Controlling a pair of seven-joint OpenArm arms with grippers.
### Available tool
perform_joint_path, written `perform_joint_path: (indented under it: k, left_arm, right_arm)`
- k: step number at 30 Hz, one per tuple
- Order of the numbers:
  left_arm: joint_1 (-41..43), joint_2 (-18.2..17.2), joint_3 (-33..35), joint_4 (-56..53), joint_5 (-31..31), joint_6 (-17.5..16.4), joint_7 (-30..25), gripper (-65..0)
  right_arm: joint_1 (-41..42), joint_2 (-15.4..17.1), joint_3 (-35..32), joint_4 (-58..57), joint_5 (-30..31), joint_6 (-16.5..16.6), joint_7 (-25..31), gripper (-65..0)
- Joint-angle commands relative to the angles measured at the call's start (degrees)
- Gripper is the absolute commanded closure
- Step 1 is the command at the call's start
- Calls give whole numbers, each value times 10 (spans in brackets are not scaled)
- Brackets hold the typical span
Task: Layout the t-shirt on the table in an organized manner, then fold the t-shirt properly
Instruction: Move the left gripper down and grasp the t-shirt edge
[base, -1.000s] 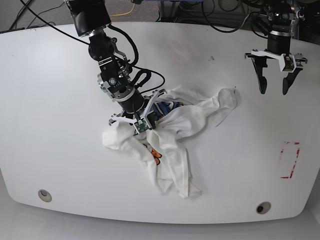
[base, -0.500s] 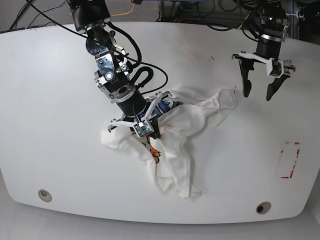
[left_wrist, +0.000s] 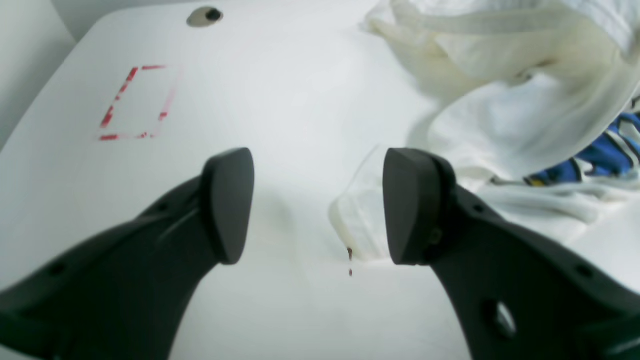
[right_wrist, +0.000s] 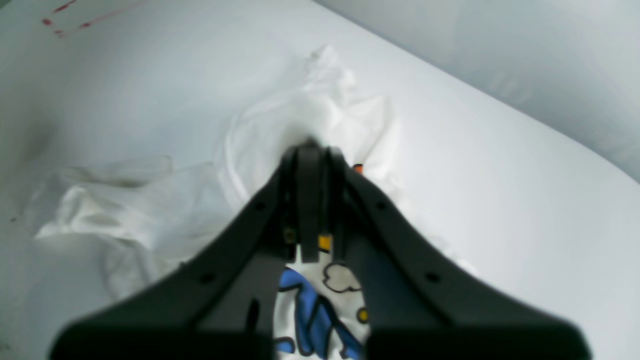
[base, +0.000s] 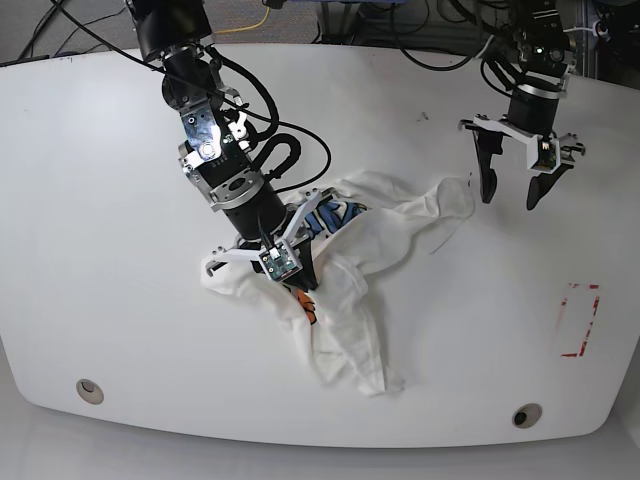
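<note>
The white desk (base: 100, 200) fills the base view, with a round grommet hole (base: 90, 390) at the lower left of the frame. Left of centre, the right gripper (base: 300, 272) points down into the t-shirt (base: 350, 320), its jaws pressed together on a pinch of the white cloth. The t-shirt lies crumpled at the middle of the frame, one band of cloth trailing toward the lower centre and another bunched toward the upper right; blue print (base: 335, 215) shows beside the arm and an orange patch (base: 311, 312) just below the gripper. In the right wrist view the same blue letters (right_wrist: 310, 310) show under the closed jaws. At the upper right, the left gripper (base: 512, 195) hangs over bare desk with its jaws spread wide and nothing between them, just beside the t-shirt's right end. A red tape rectangle (base: 578, 320) marks the desk at the right edge, and a second grommet hole (base: 526, 415) sits at the lower right.
</note>
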Motion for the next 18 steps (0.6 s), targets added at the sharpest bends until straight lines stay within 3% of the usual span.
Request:
perform_joint_path:
  k: [1, 6, 12, 18]
  left_arm:
    - [-15, -3, -1, -1, -6, 2, 8, -388]
    - [-51, -4, 1, -41, -6, 0, 43, -389]
    - [-84, -20, 11, -84, -7, -54, 78, -389]
    - [-86, -15, 11, -99, -10, -76, 87, -389]
  right_arm:
    - [11, 2, 2, 20, 1, -3, 17, -3]
    - [21, 6, 2, 24, 1, -3, 17, -3]
    - [37, 17, 2, 28, 1, -3, 18, -3]
    - [44, 25, 2, 28, 2, -1, 18, -3]
